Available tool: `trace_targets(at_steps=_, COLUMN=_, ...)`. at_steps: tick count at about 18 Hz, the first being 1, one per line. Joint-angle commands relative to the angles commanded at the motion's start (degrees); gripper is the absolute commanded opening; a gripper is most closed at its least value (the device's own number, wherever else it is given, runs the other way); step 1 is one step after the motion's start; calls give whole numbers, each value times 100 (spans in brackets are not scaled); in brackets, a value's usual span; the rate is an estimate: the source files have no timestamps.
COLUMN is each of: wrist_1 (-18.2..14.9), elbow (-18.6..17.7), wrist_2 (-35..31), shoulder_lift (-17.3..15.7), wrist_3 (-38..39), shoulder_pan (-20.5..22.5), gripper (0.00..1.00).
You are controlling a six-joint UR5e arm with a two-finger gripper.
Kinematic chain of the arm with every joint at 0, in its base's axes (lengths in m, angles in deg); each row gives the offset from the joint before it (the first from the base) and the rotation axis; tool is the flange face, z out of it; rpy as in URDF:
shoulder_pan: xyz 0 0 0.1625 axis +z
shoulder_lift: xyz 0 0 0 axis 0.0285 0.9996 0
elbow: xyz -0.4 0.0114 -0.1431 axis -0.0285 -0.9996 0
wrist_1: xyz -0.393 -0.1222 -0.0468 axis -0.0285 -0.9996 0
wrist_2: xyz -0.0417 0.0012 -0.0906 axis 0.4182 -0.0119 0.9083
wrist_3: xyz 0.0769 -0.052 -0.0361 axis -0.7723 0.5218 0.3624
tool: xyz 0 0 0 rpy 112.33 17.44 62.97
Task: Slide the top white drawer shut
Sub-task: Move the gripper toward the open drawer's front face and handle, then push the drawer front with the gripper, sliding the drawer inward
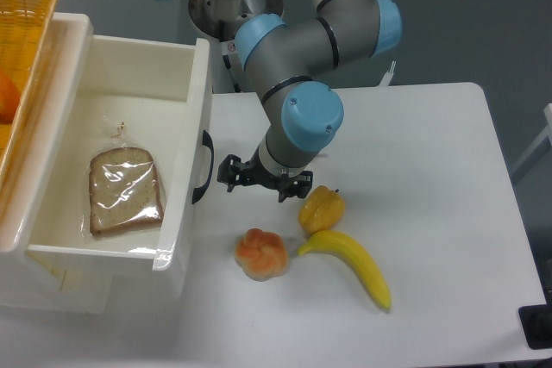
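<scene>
At the left of the frame we see the top white drawer (129, 127) pulled out, a bagged bread slice (125, 190) inside. Our jaws (263, 180) hang spread and empty just right of its black handle (202, 166), above the worktop (431, 170).

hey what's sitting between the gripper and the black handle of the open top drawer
Nothing: the camera view shows only bare table between the gripper and the top white drawer handle.
</scene>
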Motion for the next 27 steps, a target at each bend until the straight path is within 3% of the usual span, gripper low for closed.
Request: trace_targets(at_steps=27, wrist_1=-26, elbow=-18, wrist_2=316, shoulder_lift=-290, wrist_3=132, shoulder_pan=-536, gripper=100)
